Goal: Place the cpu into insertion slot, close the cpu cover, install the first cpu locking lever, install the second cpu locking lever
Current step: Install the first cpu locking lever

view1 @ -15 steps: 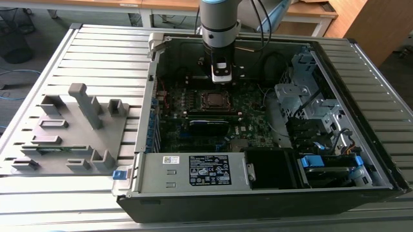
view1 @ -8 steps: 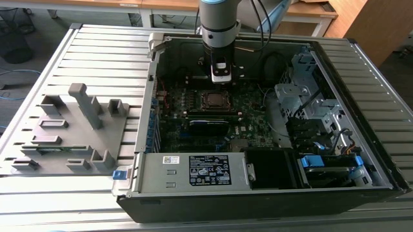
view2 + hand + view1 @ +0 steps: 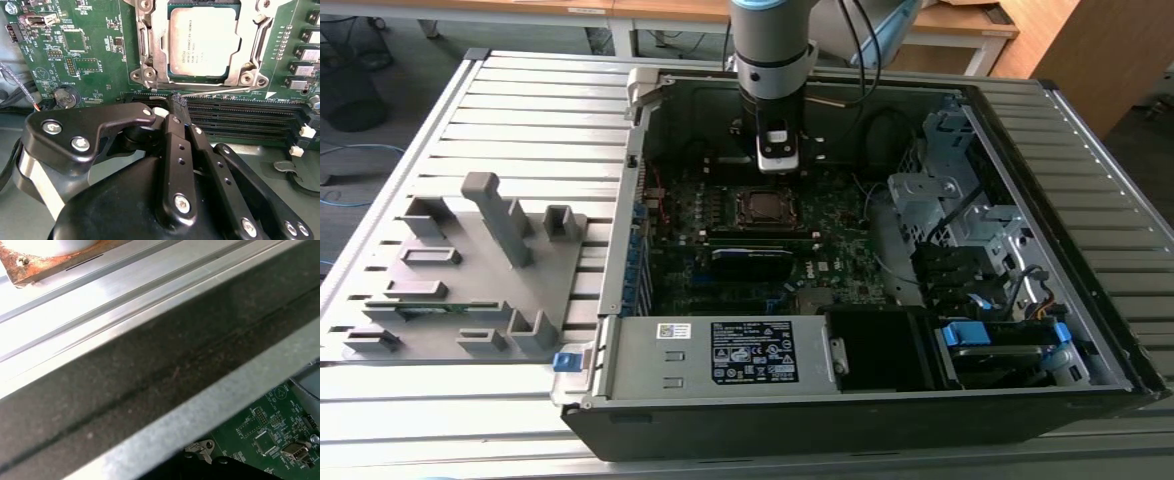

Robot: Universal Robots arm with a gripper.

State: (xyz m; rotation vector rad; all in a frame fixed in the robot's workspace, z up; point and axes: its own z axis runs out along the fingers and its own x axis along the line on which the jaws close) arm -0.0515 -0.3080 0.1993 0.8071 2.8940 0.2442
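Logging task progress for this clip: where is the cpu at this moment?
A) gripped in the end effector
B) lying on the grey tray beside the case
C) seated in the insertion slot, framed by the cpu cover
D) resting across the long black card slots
C: in the second wrist view the cpu sits flat in the insertion slot, with the cpu cover lying around it.

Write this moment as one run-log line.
cpu: seated | cpu cover: down over it | tool: shut, at locking lever end
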